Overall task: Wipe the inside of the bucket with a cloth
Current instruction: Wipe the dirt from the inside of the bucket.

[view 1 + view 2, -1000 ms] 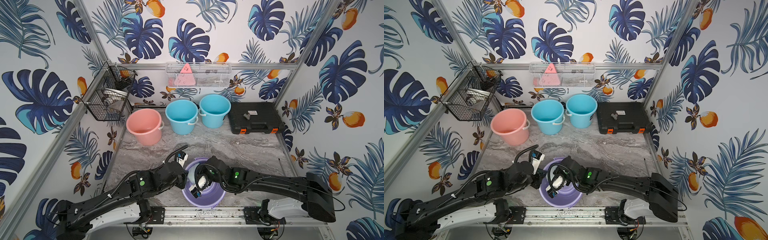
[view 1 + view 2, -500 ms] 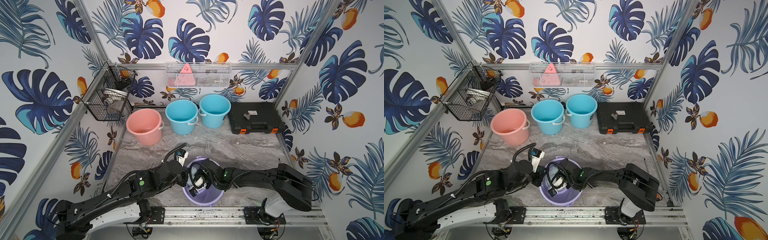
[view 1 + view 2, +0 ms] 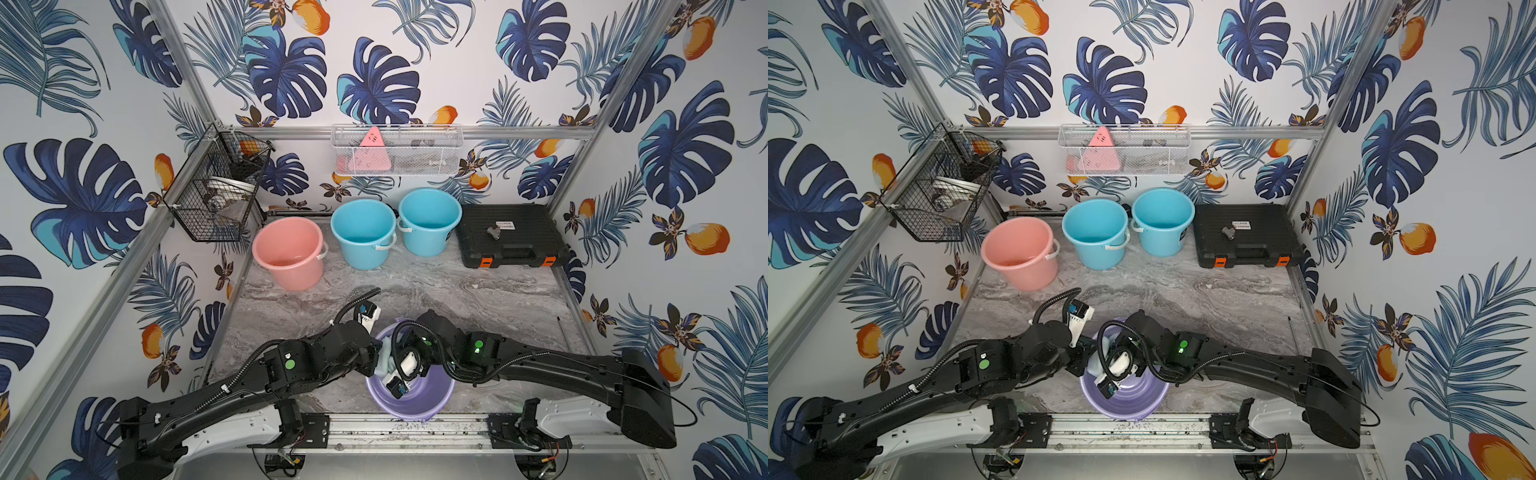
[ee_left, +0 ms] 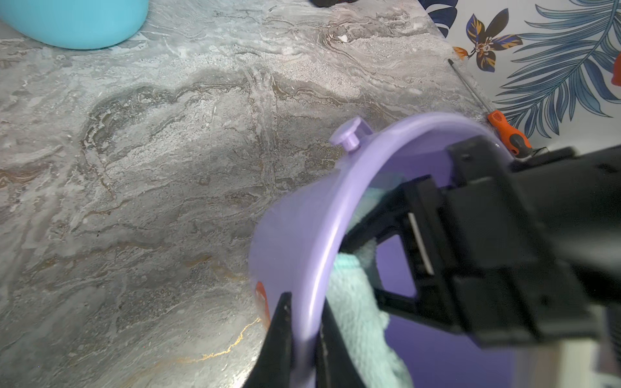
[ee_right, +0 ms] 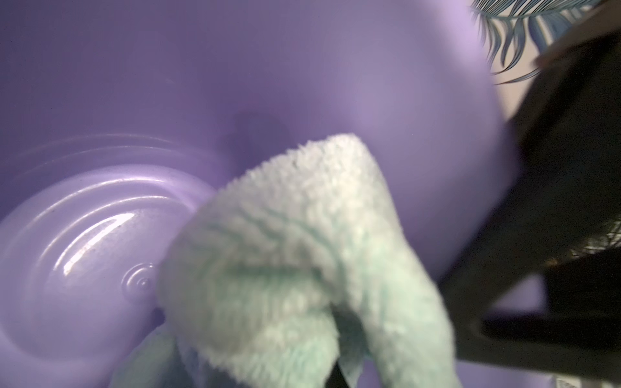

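Left wrist: L gripper pinches bucket rim, cloth prob. against wall.

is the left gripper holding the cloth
No, the left gripper clamps the rim of the purple bucket, while the cloth sits inside the bucket, outside its grip.

You get bright, even light in both top views; shadows soft, posts bow near edges. Right wrist view: cloth blurred, too close; glare streak on bucket floor.
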### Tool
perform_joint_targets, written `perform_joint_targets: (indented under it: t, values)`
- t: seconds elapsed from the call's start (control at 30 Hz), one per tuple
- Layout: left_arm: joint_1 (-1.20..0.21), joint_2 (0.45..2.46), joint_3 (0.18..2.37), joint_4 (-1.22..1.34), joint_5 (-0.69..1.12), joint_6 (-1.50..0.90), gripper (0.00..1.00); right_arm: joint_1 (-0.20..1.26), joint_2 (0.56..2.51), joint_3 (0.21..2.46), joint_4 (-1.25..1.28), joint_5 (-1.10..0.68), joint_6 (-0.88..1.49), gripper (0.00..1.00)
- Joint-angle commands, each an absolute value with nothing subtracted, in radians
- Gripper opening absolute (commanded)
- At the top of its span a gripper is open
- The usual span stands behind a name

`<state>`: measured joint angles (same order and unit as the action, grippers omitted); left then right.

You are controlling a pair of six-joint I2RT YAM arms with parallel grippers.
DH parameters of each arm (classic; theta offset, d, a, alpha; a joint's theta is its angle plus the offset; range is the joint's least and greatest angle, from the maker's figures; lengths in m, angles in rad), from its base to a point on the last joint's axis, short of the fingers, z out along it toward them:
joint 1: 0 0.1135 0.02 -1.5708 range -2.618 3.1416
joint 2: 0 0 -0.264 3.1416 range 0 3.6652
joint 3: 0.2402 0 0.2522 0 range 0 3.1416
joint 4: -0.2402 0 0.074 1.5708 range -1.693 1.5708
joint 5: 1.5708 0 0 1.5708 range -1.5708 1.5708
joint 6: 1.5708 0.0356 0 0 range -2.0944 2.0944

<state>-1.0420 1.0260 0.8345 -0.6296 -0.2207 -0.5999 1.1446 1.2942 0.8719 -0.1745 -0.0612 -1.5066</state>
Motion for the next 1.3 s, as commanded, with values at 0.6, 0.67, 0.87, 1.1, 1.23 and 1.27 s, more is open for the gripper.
perform_joint_targets:
  t: [0.6,0.67,0.87,1.1,1.23,1.27]
  values:
    - [-1.042,1.008,0.849,-0.618,-0.242,-0.59,0.0,1.189,1.125,1.074,-0.886,0.302,-1.427,0.0]
    - [-1.042,1.006,0.848,-0.618,-0.247,-0.591,0.0,1.199,1.106,1.093,-0.991,0.241,-1.346,0.0]
    - [-1.042,1.011,0.85,-0.611,-0.252,-0.591,0.0,1.22,1.095,1.127,-1.156,-0.031,-1.145,0.0]
    - [-1.042,1.017,0.848,-0.598,-0.249,-0.59,0.0,1.232,1.158,1.074,-0.985,-0.276,-1.035,0.0]
    - [-1.042,1.022,0.851,-0.594,-0.244,-0.592,0.0,1.233,1.214,1.052,-0.784,-0.382,-1.0,0.0]
    - [-1.042,1.022,0.851,-0.593,-0.244,-0.592,0.0,1.234,1.222,1.043,-0.723,-0.389,-0.988,0.0]
